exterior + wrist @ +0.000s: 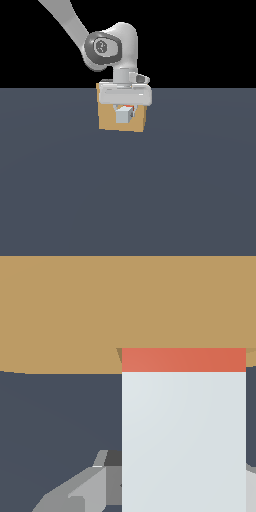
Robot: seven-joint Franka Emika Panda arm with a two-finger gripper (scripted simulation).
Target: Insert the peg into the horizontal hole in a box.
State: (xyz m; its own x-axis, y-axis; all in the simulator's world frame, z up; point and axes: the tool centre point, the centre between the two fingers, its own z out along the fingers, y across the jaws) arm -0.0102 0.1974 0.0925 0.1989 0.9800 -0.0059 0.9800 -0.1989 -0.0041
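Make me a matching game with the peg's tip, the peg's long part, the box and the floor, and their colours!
Things:
1. peg's tip
2. peg's long part
3. box
4. floor

Colours:
A. tan
B. dark grey-blue
C. red-orange
D. pale grey-white

Pairs: 1-C, 2-D, 3-A, 4-B

**Flat, even light and blocky rendered edges**

Both views are evenly lit, without glare or bright spots. In the exterior view the grey floor [128,200] carries no clear cast shadow, and the background above it is pure black. The arm [112,47] shows soft shading on its round parts. Edges look jagged and pixelated. In the wrist view the peg [183,441] is sharp, with only a faint gradient.
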